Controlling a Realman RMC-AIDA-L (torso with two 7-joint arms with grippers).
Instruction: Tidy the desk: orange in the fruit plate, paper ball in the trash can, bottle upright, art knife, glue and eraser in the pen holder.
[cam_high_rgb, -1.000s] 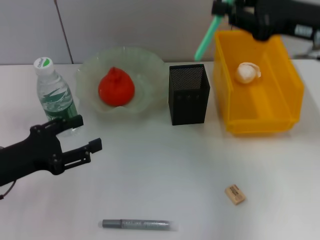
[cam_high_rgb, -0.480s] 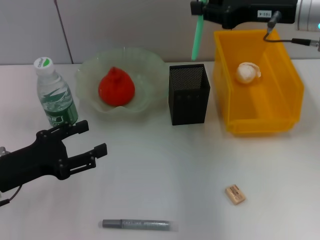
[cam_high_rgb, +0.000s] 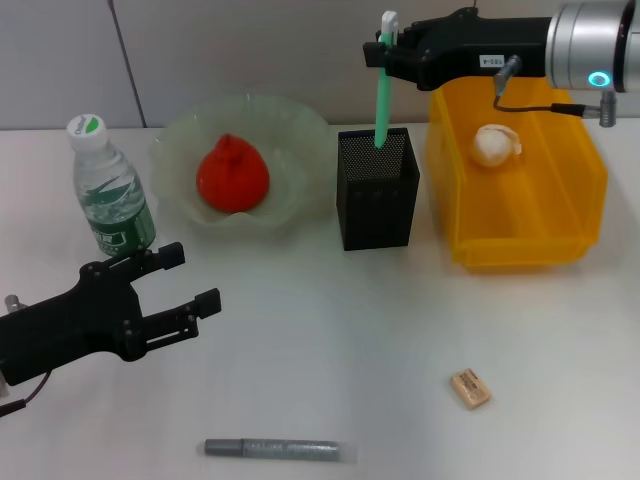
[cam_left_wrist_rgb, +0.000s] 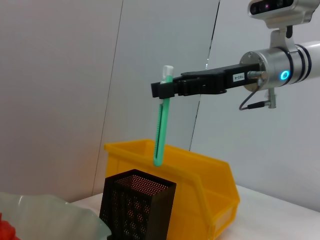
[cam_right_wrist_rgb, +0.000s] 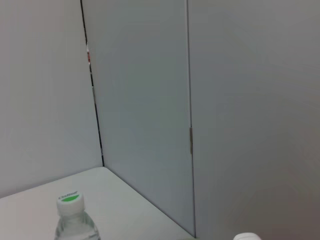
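The art knife (cam_high_rgb: 382, 80) hangs upright above the pen holder (cam_high_rgb: 377, 188), its lower end just over the rim, white tip up, clamped in the right gripper (cam_high_rgb: 384, 48) fingers. At the holder's 9 o'clock the orange (cam_high_rgb: 232, 174) sits in the fruit plate (cam_high_rgb: 300, 130). At 3 o'clock the paper ball (cam_high_rgb: 495, 144) lies in the trash can (cam_high_rgb: 520, 215). The left gripper (cam_high_rgb: 180, 287), fingers spread, hovers over the table (cam_high_rgb: 330, 330) beside the upright bottle (cam_high_rgb: 110, 190).
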